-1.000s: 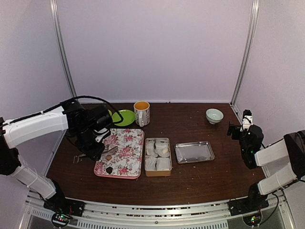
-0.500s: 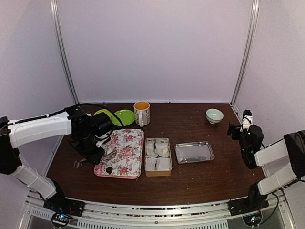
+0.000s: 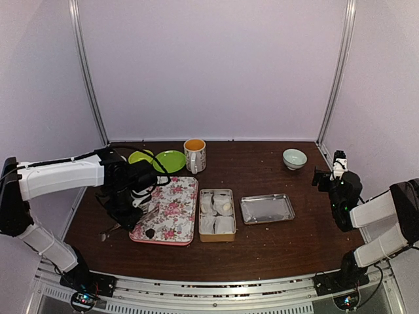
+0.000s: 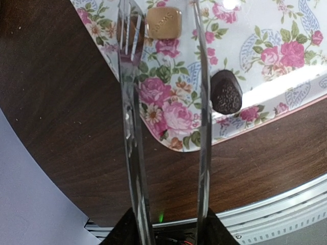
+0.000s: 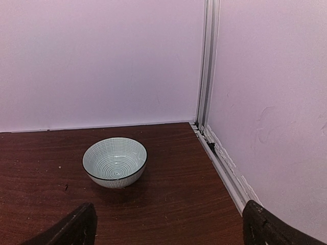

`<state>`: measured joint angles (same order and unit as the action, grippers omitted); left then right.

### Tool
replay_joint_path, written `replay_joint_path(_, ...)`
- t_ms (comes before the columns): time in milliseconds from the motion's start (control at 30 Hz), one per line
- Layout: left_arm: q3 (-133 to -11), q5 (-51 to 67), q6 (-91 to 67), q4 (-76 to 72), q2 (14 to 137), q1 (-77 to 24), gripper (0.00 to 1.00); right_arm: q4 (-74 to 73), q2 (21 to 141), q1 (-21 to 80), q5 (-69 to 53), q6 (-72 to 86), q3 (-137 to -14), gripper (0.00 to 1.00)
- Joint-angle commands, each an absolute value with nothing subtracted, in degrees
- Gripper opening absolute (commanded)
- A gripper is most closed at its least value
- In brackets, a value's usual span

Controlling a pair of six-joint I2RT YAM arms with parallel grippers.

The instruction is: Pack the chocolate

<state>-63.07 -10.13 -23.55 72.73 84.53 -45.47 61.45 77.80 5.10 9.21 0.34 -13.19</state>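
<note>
**Chocolate** (image 4: 226,98): 1 dark oval lump. It lies loose on the floral tray (image 4: 286,46) near the tray's front left corner, just outside the right blade of the tongs (image 4: 134,153). Nothing grips it.

**Tan square** (image 4: 163,23): 1 piece on the same tray, between the 2 tong tips.

**Tongs:** 2 shiny blades, spread apart, reaching over the tray's corner.

**Left fingers** (image 4: 120,232): partly closed on the base of the tongs, low over the tray's left edge.

**Tray:** flat on the worktop (image 3: 262,252), left of centre.

**Tin** (image 3: 200,219): 1, just right of the tray, holding 4 white paper cups (image 3: 222,204).

**Metal tray** (image 3: 267,209): 1, shallow, right of the tin and apart from it.

**Mug** (image 3: 194,156): 1, upright, behind the tray.

**Plates** (image 3: 171,161): 2 green, left of the mug.

**Bowl** (image 5: 115,162): 1 pale, upright, alone near the far right corner.

**Right fingers** (image 5: 76,227): spread wide, holding nothing, raised at the worktop's right edge and facing the bowl.
</note>
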Motion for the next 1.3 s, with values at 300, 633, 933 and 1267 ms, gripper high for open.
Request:
replay_joint_path(300, -63.98, -9.46, -23.73, 75.51, 82.53, -45.18, 0.40, 62.67, 77.87, 4.84, 10.02, 0.70, -14.16, 1.00)
replay_joint_path(633, -64.34, -8.53, -23.51, 76.12, 82.75, -45.19, 0.38, 62.67, 77.89, 4.84, 10.02, 0.70, -14.17, 1.00)
replay_joint_path(933, -64.60, -8.55, -23.81, 77.08, 82.44, -45.20, 0.39, 62.67, 77.87, 4.88, 10.02, 0.79, -14.20, 1.00)
replay_joint_path(1267, -65.14, -8.69, -23.73, 76.88, 82.75, -45.18, 0.30, 62.71, 77.88, 4.83, 10.02, 0.66, -14.22, 1.00)
